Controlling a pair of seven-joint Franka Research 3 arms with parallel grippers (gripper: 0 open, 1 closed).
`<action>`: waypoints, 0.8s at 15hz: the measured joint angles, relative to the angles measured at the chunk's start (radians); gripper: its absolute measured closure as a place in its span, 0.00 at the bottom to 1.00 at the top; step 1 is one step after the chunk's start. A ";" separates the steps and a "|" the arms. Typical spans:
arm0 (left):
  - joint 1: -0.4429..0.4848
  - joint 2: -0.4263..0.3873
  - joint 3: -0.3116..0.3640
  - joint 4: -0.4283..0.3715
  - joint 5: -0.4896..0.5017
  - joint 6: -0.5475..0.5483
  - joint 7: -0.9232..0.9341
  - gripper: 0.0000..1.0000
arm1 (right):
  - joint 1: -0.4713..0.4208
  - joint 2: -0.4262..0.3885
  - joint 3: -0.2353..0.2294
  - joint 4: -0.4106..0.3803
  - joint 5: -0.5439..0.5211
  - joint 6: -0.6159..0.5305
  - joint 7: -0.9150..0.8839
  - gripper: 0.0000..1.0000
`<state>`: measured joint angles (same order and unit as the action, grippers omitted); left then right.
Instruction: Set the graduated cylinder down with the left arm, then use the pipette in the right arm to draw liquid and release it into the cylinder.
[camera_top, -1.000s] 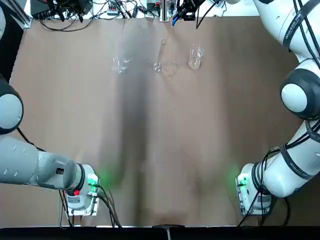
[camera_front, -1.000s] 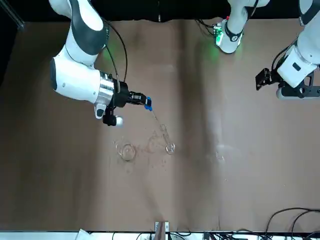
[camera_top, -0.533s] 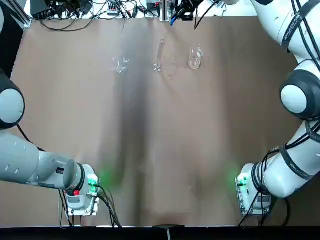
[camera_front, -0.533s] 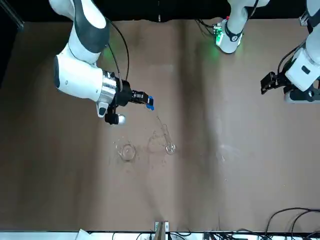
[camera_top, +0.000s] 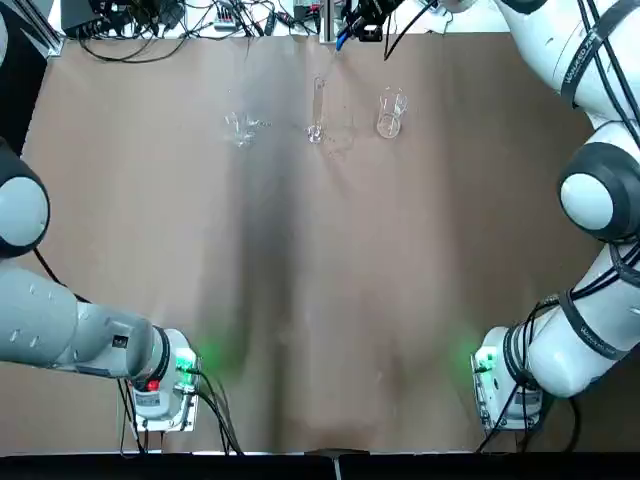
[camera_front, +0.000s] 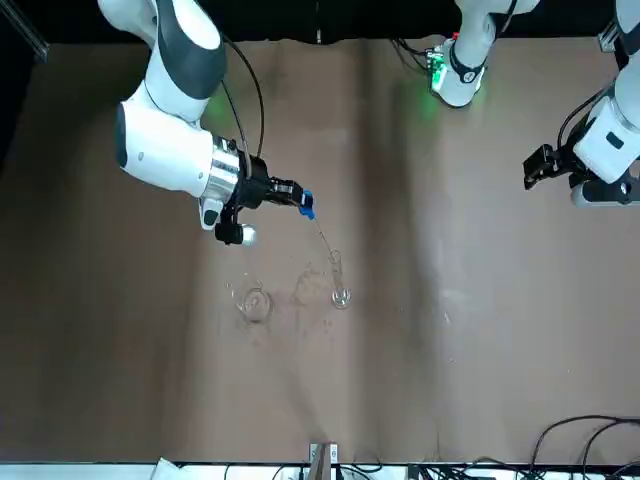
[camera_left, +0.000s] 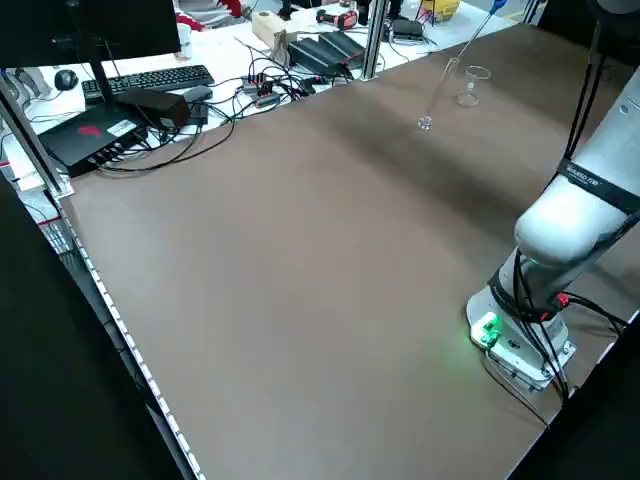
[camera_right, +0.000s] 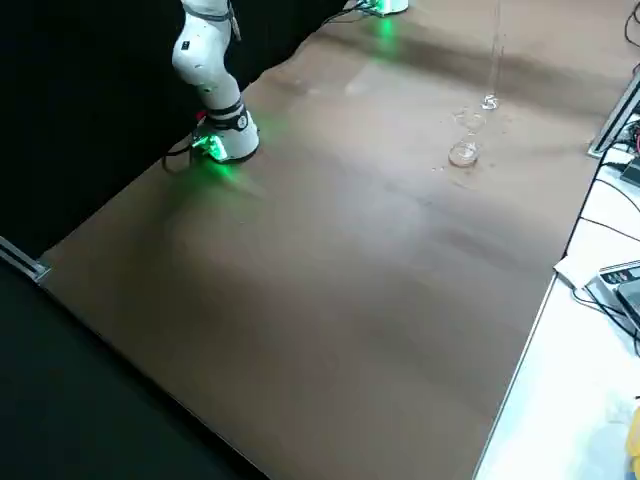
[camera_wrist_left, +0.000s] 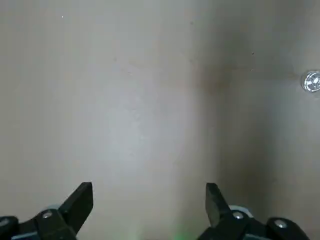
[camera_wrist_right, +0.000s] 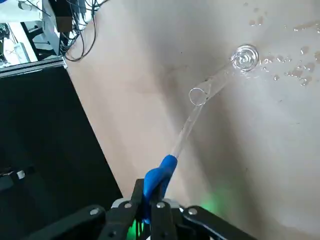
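Right gripper (camera_wrist_right: 152, 197) pinching blue-bulbed pipette (camera_wrist_right: 188, 127), apparently over cylinder (camera_wrist_right: 215, 87) (upright), left gripper (camera_wrist_left: 150, 205) spread, off aside

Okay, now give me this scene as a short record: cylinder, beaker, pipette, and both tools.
cylinder: upright on the table
beaker: on the table, beside the cylinder
pipette: tip down by the cylinder's mouth
right tool: shut on the pipette's blue bulb
left tool: open, over the table, holding nothing

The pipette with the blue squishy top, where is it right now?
The pipette is in the right pincer; in the front view it hangs left of the picture's middle, its glass pointing down towards the tall, slim cylinder.
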<state>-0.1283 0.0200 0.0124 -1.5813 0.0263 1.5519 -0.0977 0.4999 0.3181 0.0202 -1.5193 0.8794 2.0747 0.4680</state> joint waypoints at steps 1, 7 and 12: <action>0.000 0.001 0.000 0.000 0.000 0.000 0.000 0.00 | 0.001 0.000 0.000 0.002 0.000 0.000 0.001 0.93; 0.000 0.003 0.001 0.001 0.000 0.000 0.000 0.00 | 0.002 0.000 0.000 0.021 0.000 0.001 0.019 0.93; 0.014 0.003 0.003 0.001 0.000 0.000 0.000 0.00 | 0.005 0.000 0.000 0.035 0.000 0.001 0.037 0.93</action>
<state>-0.1139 0.0227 0.0156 -1.5800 0.0262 1.5519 -0.0976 0.5047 0.3177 0.0203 -1.4846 0.8797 2.0760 0.5051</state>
